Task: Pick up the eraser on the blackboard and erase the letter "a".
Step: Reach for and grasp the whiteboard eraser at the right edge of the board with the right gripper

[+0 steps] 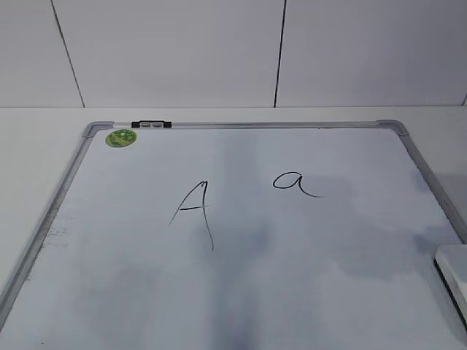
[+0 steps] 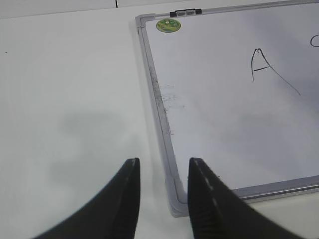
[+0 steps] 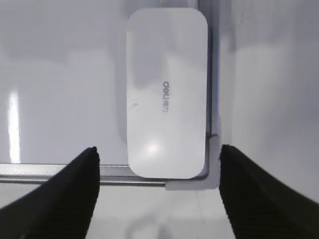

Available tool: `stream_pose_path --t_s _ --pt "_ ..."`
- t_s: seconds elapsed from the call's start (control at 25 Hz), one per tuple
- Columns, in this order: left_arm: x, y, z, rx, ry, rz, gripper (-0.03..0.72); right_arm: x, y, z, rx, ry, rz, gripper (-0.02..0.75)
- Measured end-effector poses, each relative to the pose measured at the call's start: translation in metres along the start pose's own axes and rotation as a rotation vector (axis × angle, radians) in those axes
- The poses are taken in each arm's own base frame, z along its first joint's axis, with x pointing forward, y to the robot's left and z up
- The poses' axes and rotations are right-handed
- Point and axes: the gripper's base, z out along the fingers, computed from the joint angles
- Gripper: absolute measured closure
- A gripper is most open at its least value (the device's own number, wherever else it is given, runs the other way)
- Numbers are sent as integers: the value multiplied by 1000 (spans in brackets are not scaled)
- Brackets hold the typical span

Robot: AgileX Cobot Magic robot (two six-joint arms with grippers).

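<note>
The blackboard (image 1: 241, 277) is a white board with a silver frame lying flat on the table. The small cursive letter "a" (image 1: 295, 184) sits right of centre, beside a taller capital "A" (image 1: 195, 211). The white eraser (image 3: 167, 92) lies in the board's near right corner; only its edge shows at the right of the exterior view (image 1: 455, 271). My right gripper (image 3: 158, 154) is open and hovers above the eraser's near end, fingers wider than it. My left gripper (image 2: 162, 167) is open and empty over the board's (image 2: 239, 119) near left corner.
A green round sticker (image 1: 121, 138) and a small black-and-silver clip (image 1: 151, 125) sit at the board's far left corner. Bare white table (image 2: 70, 99) lies left of the board. A white panelled wall stands behind.
</note>
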Motion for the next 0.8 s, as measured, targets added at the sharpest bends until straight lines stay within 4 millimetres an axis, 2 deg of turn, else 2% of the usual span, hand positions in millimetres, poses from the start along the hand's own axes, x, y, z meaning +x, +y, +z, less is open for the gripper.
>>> stream_pose_path --t_s 0.52,0.8 --pt "0 0 0 0 0 0 444 -10 -1 28 0 110 1 143" --pt "0 0 0 0 0 0 443 -14 -1 40 0 145 -1 62"
